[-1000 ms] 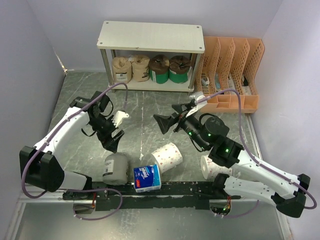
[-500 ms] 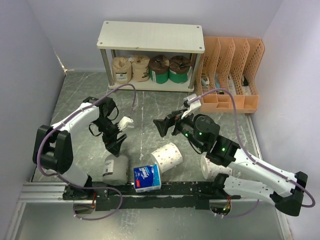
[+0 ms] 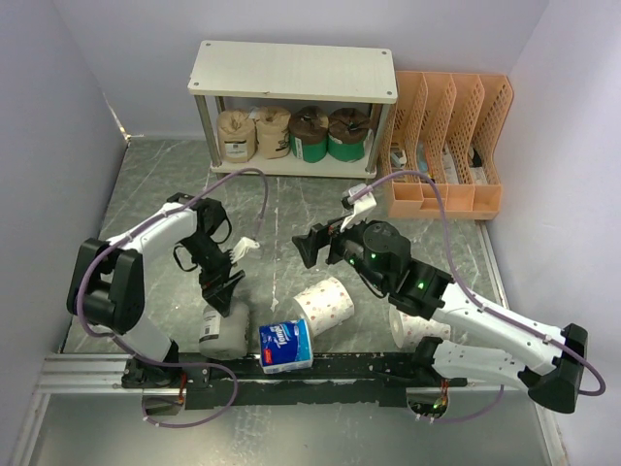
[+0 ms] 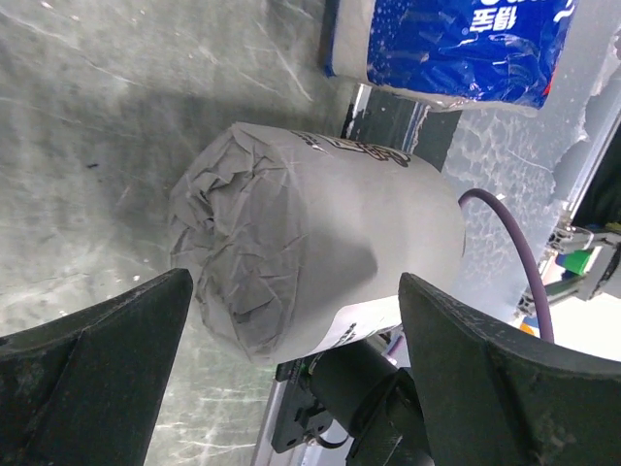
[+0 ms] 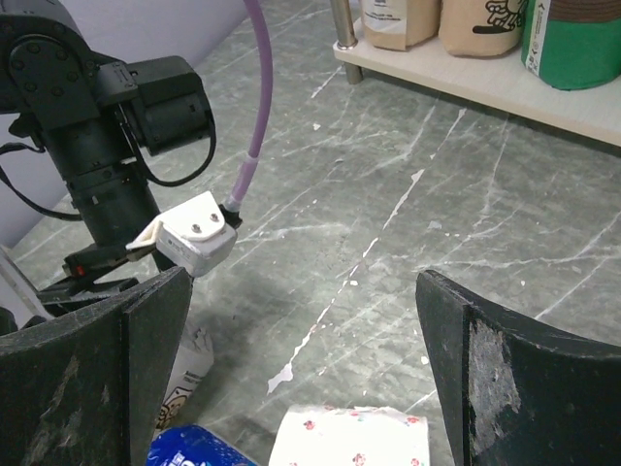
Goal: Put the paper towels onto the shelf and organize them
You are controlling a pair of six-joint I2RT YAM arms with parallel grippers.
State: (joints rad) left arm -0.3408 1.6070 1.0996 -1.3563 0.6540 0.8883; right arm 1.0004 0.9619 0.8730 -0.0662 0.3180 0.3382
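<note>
The grey roll lies near the table's front edge, and my open left gripper hangs just above it. In the left wrist view the roll lies between the spread fingers, untouched. The blue-and-white pack and a white dotted roll lie to its right. Another white roll is partly hidden under my right arm. My right gripper is open and empty over bare table above the dotted roll. The shelf holds two tan rolls and two brown-and-green rolls on its lower board.
An orange perforated file organizer stands right of the shelf. The shelf's top board is bare. Purple cables loop from both wrists. A black rail runs along the table's front edge in front of the rolls. Grey walls close in left and right.
My left gripper has moved toward the front edge and come down over the grey roll. My right gripper has come down a little. The rolls have not moved.
</note>
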